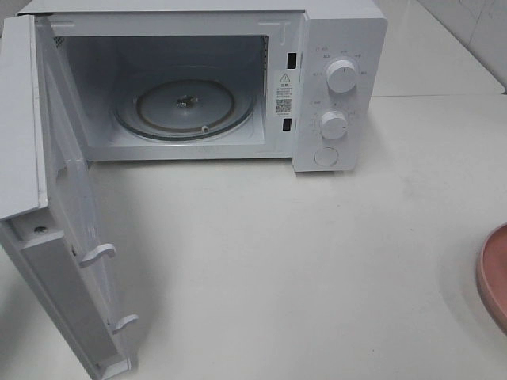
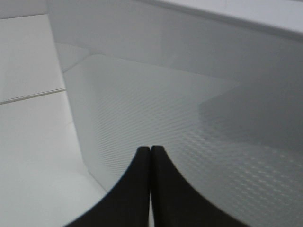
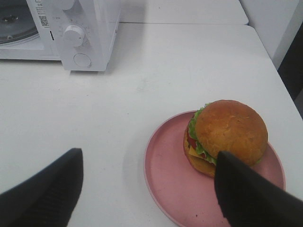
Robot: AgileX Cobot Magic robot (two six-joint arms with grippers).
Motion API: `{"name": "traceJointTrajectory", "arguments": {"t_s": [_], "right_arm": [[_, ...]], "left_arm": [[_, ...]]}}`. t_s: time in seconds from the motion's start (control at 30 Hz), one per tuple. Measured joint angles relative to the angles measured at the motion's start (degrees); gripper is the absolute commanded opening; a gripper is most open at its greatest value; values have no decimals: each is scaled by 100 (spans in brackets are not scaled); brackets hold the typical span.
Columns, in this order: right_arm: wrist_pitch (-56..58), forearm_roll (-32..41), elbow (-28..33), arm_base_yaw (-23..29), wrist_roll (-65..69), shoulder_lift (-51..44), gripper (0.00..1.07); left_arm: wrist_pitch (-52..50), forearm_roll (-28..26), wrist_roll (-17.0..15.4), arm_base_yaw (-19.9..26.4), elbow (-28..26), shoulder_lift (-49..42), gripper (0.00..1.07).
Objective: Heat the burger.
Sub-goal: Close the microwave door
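The burger (image 3: 227, 135), with a golden-brown bun, green lettuce, tomato and cheese, sits on a round pink plate (image 3: 170, 175) in the right wrist view. My right gripper (image 3: 147, 184) is open, its two dark fingers spread on either side of the plate's near part, one finger (image 3: 246, 194) close by the burger. In the exterior high view only the plate's edge (image 1: 495, 273) shows at the right border; the burger is out of view there. My left gripper (image 2: 150, 153) is shut, its tips close to the outside of the microwave door (image 2: 189, 132). Neither arm shows in the exterior high view.
The white microwave (image 1: 333, 79) stands at the back with its door (image 1: 55, 206) swung wide open to the left. The glass turntable (image 1: 186, 107) inside holds nothing. Two knobs (image 1: 342, 75) and a button are on its right panel. The table's right edge (image 3: 279, 80) shows in the right wrist view.
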Motion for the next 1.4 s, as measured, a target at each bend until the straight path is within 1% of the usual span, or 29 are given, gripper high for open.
{"name": "traceJointTrajectory", "arguments": {"t_s": [0.03,0.07,0.1,0.13,0.17,0.2,0.23,0.27,0.3,0.33,0.37,0.43,0.5,0.6,0.67,0.77,0.8,0.83,0.87,0.93,1.0,1.1,1.17,1.27,1.33,1.4], "right_arm": [[0,0,0,0,0,0,76],[0,0,0,0,0,0,76],[0,0,0,0,0,0,76],[0,0,0,0,0,0,76],[0,0,0,0,0,0,76],[0,0,0,0,0,0,76],[0,0,0,0,0,0,76],[0,0,0,0,0,0,76],[0,0,0,0,0,0,76],[0,0,0,0,0,0,76],[0,0,0,0,0,0,76],[0,0,0,0,0,0,76],[0,0,0,0,0,0,76],[0,0,0,0,0,0,76],[0,0,0,0,0,0,76],[0,0,0,0,0,0,76],[0,0,0,0,0,0,76],[0,0,0,0,0,0,76],[0,0,0,0,0,0,76],[0,0,0,0,0,0,76],[0,0,0,0,0,0,76],[0,0,0,0,0,0,76],[0,0,0,0,0,0,76],[0,0,0,0,0,0,76],[0,0,0,0,0,0,76],[0,0,0,0,0,0,76]], "left_arm": [[-69,-6,17,-103,0,86,0],[-126,-92,92,-304,0,264,0],[-126,-92,92,-304,0,264,0],[-223,-321,178,-476,-6,413,0],[-292,-430,206,-573,-6,498,0],[-292,-430,206,-573,-6,498,0],[-418,-590,235,-739,-11,630,0],[-418,-590,235,-739,-11,630,0],[-464,-682,252,-911,-46,751,0],[-464,-682,252,-911,-46,751,0],[-504,-779,252,-1054,-109,859,0],[-516,-808,258,-1106,-143,894,0],[-527,-1083,258,-1329,-269,1014,0],[-527,-1129,258,-1375,-304,1043,0],[-527,-1387,258,-1656,-453,1197,0],[-527,-1450,258,-1736,-487,1243,0],[-527,-1576,258,-1885,-561,1329,0],[-527,-1576,258,-1885,-561,1329,0],[-527,-1696,258,-2034,-659,1432,0],[-527,-1759,258,-2103,-716,1484,0],[-521,-1994,258,-2332,-957,1690,0],[-521,-2040,258,-2372,-1008,1736,0],[-521,-2194,258,-2567,-1278,1965,0],[-521,-2235,258,-2613,-1358,2028,0],[-413,-2286,258,-2807,-1679,2252,0],[-338,-2298,258,-2853,-1782,2292,0]]}}
